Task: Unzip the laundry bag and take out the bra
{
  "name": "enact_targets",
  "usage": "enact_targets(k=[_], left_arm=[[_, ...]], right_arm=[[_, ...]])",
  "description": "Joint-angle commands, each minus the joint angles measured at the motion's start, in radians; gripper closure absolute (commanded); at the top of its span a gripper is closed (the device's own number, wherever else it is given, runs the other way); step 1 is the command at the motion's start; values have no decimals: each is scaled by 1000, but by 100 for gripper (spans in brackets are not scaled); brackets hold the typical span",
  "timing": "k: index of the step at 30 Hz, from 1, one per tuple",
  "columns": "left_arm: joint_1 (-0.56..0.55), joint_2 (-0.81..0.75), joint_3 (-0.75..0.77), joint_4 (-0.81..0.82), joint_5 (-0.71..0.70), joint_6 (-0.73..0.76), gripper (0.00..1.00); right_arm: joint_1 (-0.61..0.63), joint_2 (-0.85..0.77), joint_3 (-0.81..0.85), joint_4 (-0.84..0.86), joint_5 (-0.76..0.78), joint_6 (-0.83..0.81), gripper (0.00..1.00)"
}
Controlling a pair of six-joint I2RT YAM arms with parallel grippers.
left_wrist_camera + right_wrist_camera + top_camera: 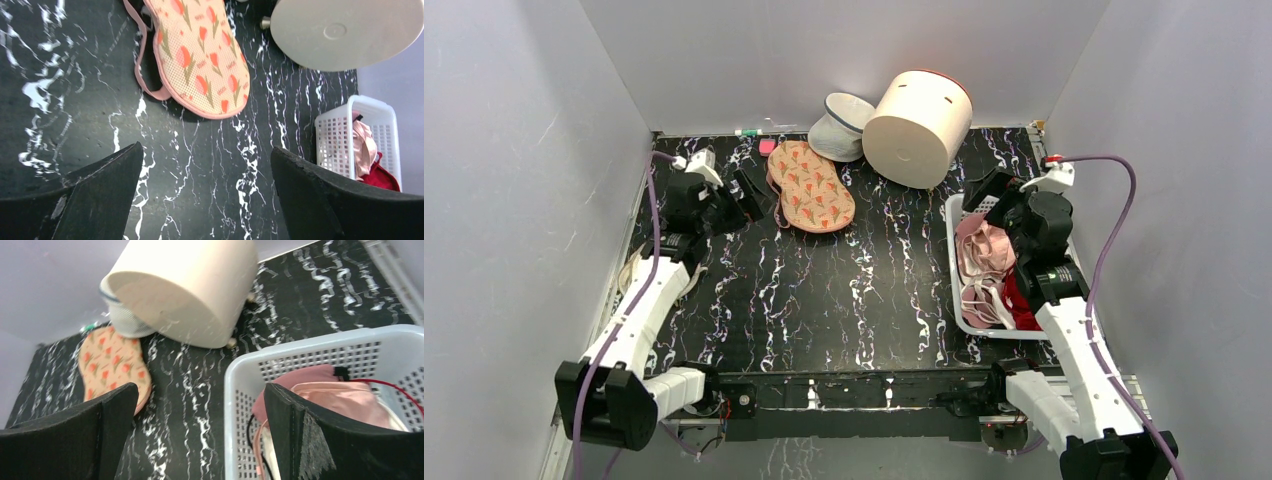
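Left gripper (205, 152) and right gripper (200, 390) gape empty; laundry bag (811, 187) lies upper centre, zip edge still closed; the bra (345, 395) apparently sits in the basket (300, 347) at right, but the bag is still to be unzipped

The laundry bag (810, 187) lies on the table (864, 290) just right of my left claw (206, 148), with the cylinder (919, 115) behind it to the right and the basket (951, 262) farther right.

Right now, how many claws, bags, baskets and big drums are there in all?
Grippers: 2 (left gripper, right gripper)
Bags: 2 (laundry bag, mesh bag)
Basket: 1
Drum: 1
Total: 6
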Motion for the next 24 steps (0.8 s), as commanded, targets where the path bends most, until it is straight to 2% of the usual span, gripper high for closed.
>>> enact_targets(k=[1,8,14,21,24], left_arm=[[-3,72,-3,42,139,-52,2],[-3,268,43,67,255,-99,2],[-4,493,148,87,331,-132,2],[-8,663,208,174,351,-189,9],[-17,713,239,174,315,-183,9]], right_arm=[[-5,1,63,-6,-196,-1,2],[-5,-66,39,-1,-267,-73,2],[-6,-72,45,-11,-302,-92,2],[-6,-73,30,2,-311,-92,2],[-7,-70,29,4,-312,-95,2]])
